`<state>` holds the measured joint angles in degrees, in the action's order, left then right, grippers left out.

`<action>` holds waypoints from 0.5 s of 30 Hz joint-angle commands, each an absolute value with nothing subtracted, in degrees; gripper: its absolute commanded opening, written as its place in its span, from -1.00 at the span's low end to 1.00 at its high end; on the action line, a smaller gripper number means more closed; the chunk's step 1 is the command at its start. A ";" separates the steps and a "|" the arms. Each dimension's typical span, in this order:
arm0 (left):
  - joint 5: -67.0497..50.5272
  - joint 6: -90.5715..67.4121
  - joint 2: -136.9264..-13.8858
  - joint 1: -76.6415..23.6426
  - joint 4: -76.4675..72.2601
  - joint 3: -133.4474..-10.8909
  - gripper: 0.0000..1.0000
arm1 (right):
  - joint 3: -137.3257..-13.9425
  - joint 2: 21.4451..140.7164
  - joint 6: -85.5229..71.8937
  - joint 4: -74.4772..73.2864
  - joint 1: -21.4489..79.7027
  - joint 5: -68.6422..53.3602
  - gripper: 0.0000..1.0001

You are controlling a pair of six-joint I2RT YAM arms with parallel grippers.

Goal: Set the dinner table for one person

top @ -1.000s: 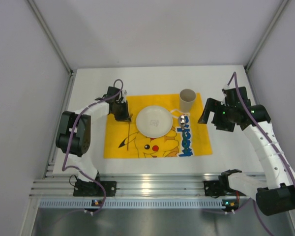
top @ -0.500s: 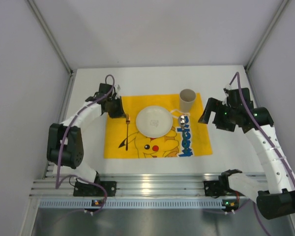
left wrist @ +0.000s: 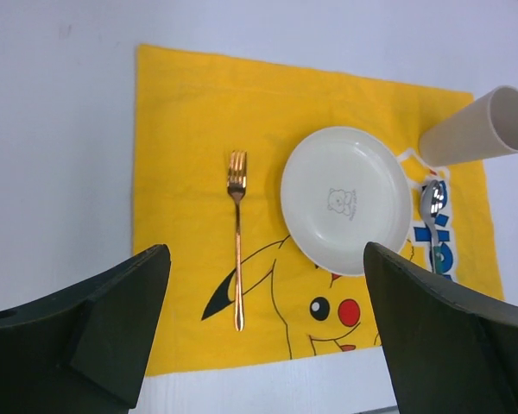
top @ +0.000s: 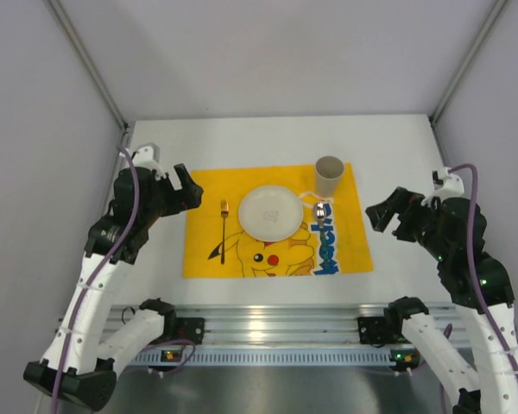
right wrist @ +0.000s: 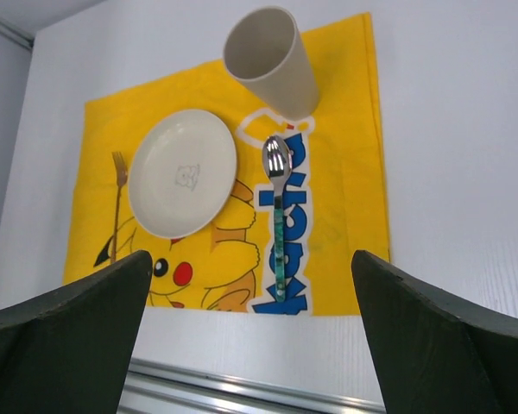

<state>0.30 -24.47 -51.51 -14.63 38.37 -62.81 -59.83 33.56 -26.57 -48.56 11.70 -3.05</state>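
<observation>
On the white dinner table (top: 268, 142) lies a yellow Pikachu mat (top: 276, 250). A white plate (top: 270, 212) sits at its middle. A copper fork (top: 224, 228) lies left of the plate, a green-handled spoon (top: 319, 210) lies right of it, and a beige cup (top: 329, 176) stands at the far right corner. My left gripper (top: 183, 191) hovers off the mat's left edge, open and empty. My right gripper (top: 382, 214) hangs right of the mat, open and empty too. The left wrist view shows the fork (left wrist: 237, 250) and plate (left wrist: 345, 198) below wide-apart fingers (left wrist: 112, 328).
Aluminium rails (top: 259, 328) run along the near edge by the arm bases. Grey walls (top: 43, 155) close in the left, right and back. Bare white tabletop (right wrist: 457, 129) shows right of the mat (right wrist: 345, 172) and behind the cup (right wrist: 272, 60).
The left gripper has let go of the fork, opened, and drawn back left off the mat. The right arm has risen a little.
</observation>
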 commanded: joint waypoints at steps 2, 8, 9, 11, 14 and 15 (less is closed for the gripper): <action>8.08 -25.22 -49.32 -14.59 44.82 -61.35 0.98 | -57.04 32.17 -26.89 -48.08 11.25 -3.86 0.99; 10.02 -24.35 -48.16 -14.59 47.19 -62.31 0.98 | -56.16 30.94 -27.07 -47.20 11.25 -7.47 1.00; 10.37 -24.26 -48.25 -14.59 47.46 -62.75 0.98 | -56.25 31.02 -26.98 -47.37 11.34 -7.64 1.00; 10.90 -23.82 -47.90 -14.68 47.90 -62.93 0.98 | -56.51 31.11 -26.98 -47.72 11.34 -7.91 1.00; 11.42 -23.38 -47.81 -14.59 48.16 -63.37 0.98 | -55.90 30.06 -26.19 -46.76 11.16 -8.53 0.99; 11.77 -23.29 -47.90 -14.59 48.16 -63.37 0.98 | -55.99 30.06 -26.10 -47.19 11.34 -7.92 0.99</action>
